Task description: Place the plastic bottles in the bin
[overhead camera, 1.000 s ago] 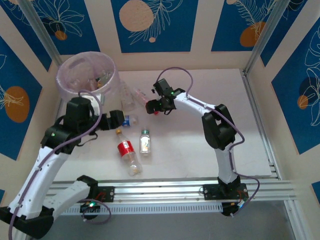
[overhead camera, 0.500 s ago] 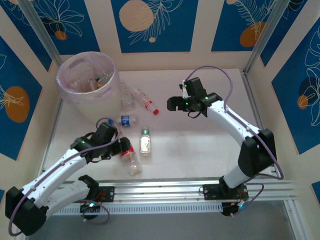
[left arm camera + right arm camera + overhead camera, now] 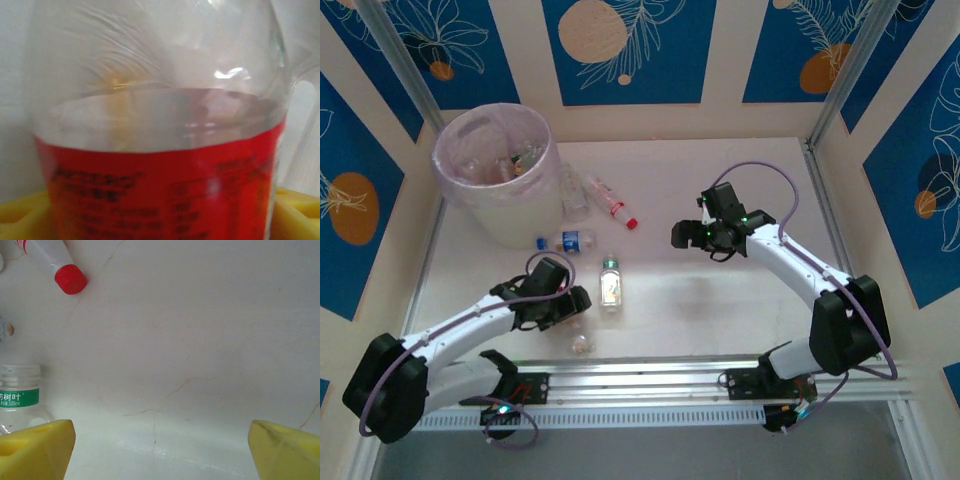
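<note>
The pink-lilac bin (image 3: pixel 492 170) stands at the far left with several bottles inside. On the table lie a clear bottle (image 3: pixel 575 190) against the bin, a red-capped one (image 3: pixel 610 205), a blue-labelled one (image 3: pixel 568 241) and a green-labelled one (image 3: pixel 610 283). My left gripper (image 3: pixel 570 305) is open, low over a red-labelled bottle (image 3: pixel 160 190) that lies between its yellow fingers (image 3: pixel 22 215); the bottle's base (image 3: pixel 582 343) pokes out below. My right gripper (image 3: pixel 682 235) hangs open and empty over bare table right of the bottles. The right wrist view shows the red cap (image 3: pixel 70 279) and the green-labelled bottle (image 3: pixel 17 400).
Patterned walls close in the table on the far, left and right sides. An aluminium rail (image 3: pixel 720 375) runs along the near edge by the arm bases. Bare table (image 3: pixel 720 300) stretches across the middle and right.
My left arm swung from beside the bin down to the red-labelled bottle and now covers it. My right arm drew back to the right, away from the red-capped bottle.
</note>
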Action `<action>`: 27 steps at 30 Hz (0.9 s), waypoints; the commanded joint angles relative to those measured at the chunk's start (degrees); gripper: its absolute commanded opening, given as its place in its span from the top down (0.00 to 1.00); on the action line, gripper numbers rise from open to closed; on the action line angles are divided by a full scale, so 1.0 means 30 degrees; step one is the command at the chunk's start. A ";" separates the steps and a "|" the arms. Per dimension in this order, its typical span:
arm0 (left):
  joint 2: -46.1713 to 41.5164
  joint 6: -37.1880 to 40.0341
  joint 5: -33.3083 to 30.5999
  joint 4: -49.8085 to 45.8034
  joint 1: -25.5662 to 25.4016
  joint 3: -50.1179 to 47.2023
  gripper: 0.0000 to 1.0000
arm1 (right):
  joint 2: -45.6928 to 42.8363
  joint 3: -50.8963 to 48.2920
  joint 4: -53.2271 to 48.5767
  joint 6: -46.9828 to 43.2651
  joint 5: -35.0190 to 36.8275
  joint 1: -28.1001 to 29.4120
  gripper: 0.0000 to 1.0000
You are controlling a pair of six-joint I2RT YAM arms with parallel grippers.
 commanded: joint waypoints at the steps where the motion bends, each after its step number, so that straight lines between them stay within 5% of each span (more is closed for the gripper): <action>1: 0.0129 0.0085 -0.0074 0.0635 -0.0185 0.0146 0.22 | -0.0721 -0.0149 0.0070 0.0446 0.0041 0.0092 0.10; 13: -0.0129 0.2717 0.0136 -0.2207 -0.0234 0.3405 0.36 | -0.1120 -0.0187 -0.0262 0.0442 0.0327 0.0180 0.10; 27: 0.3604 0.8261 0.5387 -0.1090 -0.2302 1.1939 0.41 | -0.1093 -0.0389 0.0096 0.0595 0.0530 0.0056 0.10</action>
